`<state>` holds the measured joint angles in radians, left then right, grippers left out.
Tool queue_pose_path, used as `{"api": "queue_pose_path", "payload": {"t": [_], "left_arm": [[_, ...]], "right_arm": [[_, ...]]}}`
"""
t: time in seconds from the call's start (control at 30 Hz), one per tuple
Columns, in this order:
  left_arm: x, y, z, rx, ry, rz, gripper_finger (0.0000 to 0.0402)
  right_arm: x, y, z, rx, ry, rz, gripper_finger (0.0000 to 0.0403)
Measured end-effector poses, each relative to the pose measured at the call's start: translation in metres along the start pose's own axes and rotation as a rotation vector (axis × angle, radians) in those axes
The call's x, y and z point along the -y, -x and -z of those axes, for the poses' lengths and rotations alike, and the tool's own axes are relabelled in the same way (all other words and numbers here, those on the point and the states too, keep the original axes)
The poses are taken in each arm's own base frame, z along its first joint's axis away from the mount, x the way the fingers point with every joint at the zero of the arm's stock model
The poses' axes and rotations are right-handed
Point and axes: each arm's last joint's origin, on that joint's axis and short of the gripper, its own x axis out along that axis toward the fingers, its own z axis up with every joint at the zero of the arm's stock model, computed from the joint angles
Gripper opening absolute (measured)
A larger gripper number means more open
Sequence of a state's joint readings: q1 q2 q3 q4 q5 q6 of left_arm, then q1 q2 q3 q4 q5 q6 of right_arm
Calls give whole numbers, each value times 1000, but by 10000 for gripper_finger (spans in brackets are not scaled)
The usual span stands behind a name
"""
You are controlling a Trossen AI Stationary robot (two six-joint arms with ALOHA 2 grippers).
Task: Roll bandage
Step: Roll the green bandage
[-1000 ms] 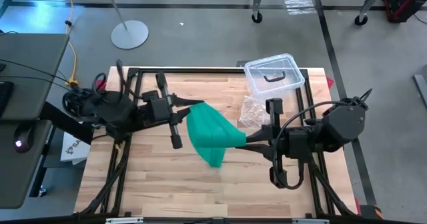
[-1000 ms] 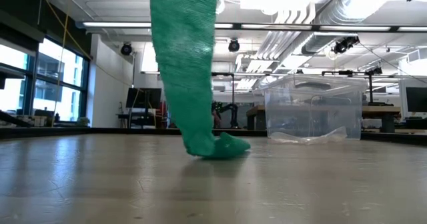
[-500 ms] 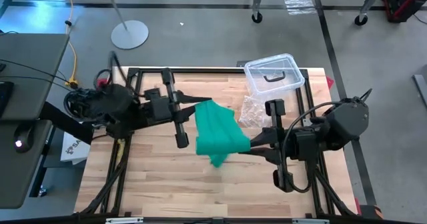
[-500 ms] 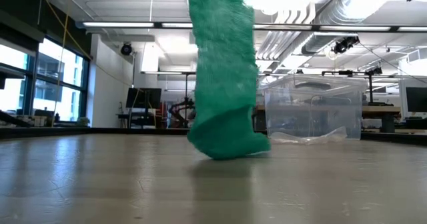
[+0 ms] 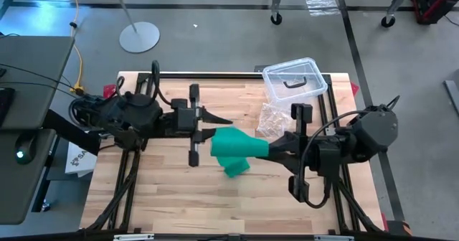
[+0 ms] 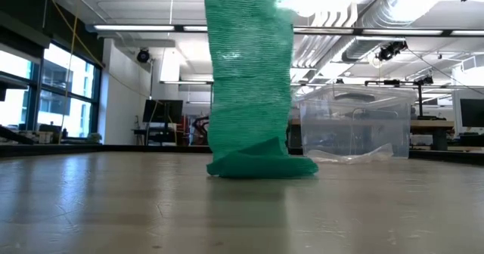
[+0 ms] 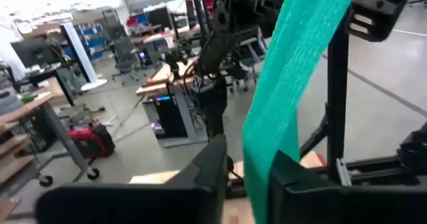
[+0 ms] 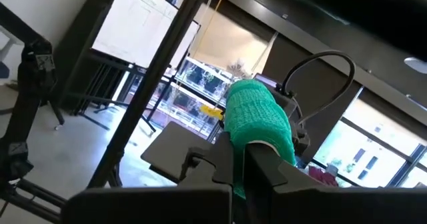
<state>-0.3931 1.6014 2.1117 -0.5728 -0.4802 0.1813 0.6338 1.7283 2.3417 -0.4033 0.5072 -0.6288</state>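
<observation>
1. Wooden table (image 5: 165, 191), pale butcher-block, inside a black frame; workshop floor all round. A clear plastic box (image 5: 294, 82) with a black handle stands at the far right corner, and a crinkly clear bag (image 5: 271, 119) lies just beside it.
2. Location of the bandage (image 5: 233, 149): mid-table, between the two arms. It hangs as a broad green strip, and its lower end lies in loose folds on the wood.
3. Right gripper (image 5: 267, 149): closed on a wound green end of the bandage. The right wrist view shows that small roll (image 8: 259, 121) pinched between the dark fingers.
4. Left gripper (image 5: 224, 120): at the strip's far edge. The left wrist view shows the strip (image 7: 293, 71) running through a narrow gap between its fingers; whether they press on it cannot be told.
5. Handling, by judgement: light, soft and stretchy knit. It will sag, fold and twist without tension, and it is not fragile. Take hold at the roll and across the flat width.
6. View differences:
   - Low view alone shows the folded end (image 6: 261, 163) touching the table.
   - High view alone shows both arms and their spacing.
   - Wrist views alone show the finger contact.
</observation>
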Motion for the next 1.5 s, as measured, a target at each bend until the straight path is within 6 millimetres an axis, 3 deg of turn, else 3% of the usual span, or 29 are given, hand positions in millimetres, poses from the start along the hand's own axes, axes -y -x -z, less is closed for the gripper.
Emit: {"api": "queue_pose_path", "payload": {"t": [0.27, 0.53, 0.83, 0.97, 1.27, 1.37, 1.5], "left_arm": [[-6, 21, -11, 55, 52, 60, 154], [6, 18, -8, 35, 12, 95, 195], [-1, 25, -13, 75, -3, 85, 257], [3, 32, -27, 193, -47, 67, 258], [26, 18, -36, 298, -208, -87, 242], [28, 17, -37, 306, -256, -114, 219], [27, 18, -39, 335, -255, -124, 156]], "right_arm": [[-1, 0, 1, -10, -13, -8, 0], [0, 1, 1, -10, -19, -8, 1], [0, 1, 1, -16, -39, -3, 2], [-1, 1, 2, -25, -65, -9, 2], [-1, 1, 2, -28, -63, -11, 2], [-1, 1, 2, -30, -66, -8, 2], [-1, 1, 3, -32, -66, -5, 3]]}}
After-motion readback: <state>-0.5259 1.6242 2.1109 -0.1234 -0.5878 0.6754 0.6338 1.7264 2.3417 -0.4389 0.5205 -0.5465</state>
